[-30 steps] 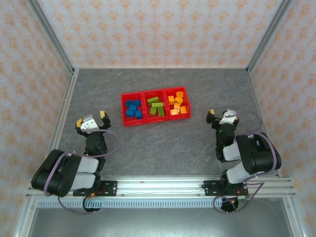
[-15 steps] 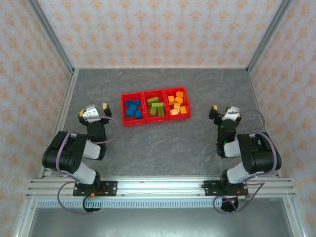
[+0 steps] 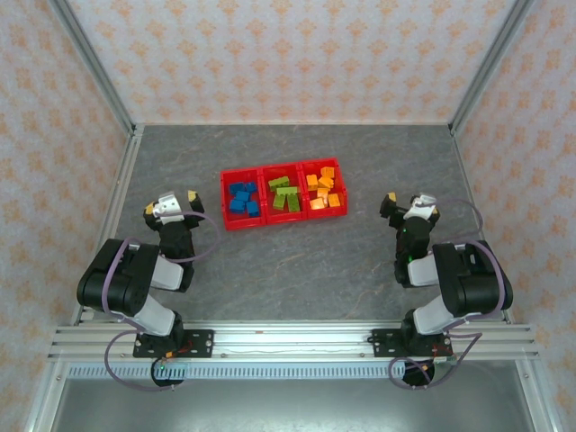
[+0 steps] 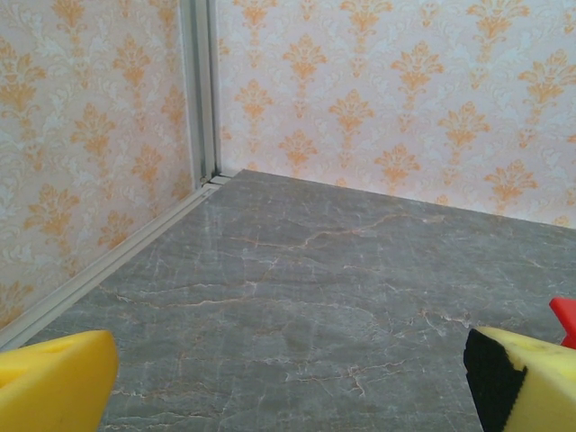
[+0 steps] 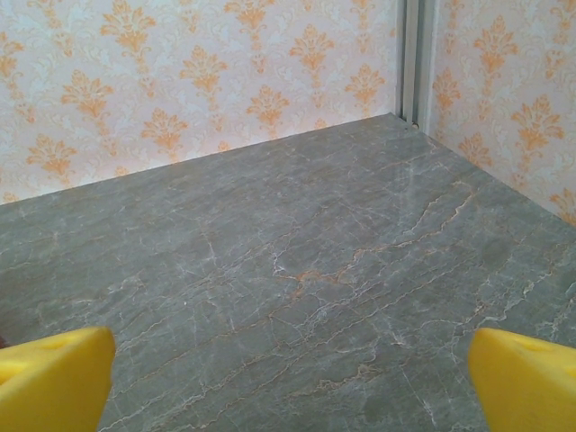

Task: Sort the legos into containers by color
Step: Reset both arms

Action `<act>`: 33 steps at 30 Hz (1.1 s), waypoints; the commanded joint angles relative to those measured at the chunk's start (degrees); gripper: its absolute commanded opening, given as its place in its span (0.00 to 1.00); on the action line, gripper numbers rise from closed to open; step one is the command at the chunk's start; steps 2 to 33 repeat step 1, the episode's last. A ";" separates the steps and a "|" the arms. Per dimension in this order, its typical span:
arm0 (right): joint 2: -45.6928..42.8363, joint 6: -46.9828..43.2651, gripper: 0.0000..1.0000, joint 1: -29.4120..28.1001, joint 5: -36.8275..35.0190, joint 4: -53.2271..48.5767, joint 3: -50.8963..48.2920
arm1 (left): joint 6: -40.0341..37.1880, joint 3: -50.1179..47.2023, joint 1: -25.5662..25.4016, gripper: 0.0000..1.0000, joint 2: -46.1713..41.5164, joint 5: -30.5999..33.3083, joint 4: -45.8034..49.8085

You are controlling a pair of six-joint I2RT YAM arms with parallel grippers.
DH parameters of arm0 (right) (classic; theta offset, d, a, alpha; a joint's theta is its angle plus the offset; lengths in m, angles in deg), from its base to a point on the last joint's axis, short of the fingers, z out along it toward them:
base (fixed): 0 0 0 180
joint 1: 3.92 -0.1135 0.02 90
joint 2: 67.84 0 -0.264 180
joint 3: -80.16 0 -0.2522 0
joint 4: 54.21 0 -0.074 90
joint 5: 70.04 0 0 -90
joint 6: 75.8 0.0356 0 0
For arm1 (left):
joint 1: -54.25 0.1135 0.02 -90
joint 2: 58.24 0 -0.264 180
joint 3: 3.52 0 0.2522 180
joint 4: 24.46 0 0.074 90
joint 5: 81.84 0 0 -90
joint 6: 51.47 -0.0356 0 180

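As things lie now, the legos are all inside the red tray, which sits toward the back middle of the surface. You've got blue bricks in the left compartment, green in the middle and orange bricks on the right, so each of the 3 sections reads as 1 colour. I can't spot a stray brick on the grey marble around it, so my call is that the sorting is done and there's nothing left to pick.

Your left hand hovers near the tray's left end with its jaws spread wide and holding nothing. Your right hand mirrors it off the tray's right end, equally wide and empty. Between the yellow fingers in each wrist view, you see bare marble.
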 commanded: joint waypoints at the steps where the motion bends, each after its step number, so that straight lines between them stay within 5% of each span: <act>1: 0.17 0.58 1.00 0.30 -0.01 0.66 0.66 | 1.07 0.05 0.48 1.00 -0.10 0.55 0.22; 33: 0.17 0.58 1.00 0.30 -0.01 0.66 0.66 | 1.07 0.05 0.48 1.00 -0.10 0.55 0.22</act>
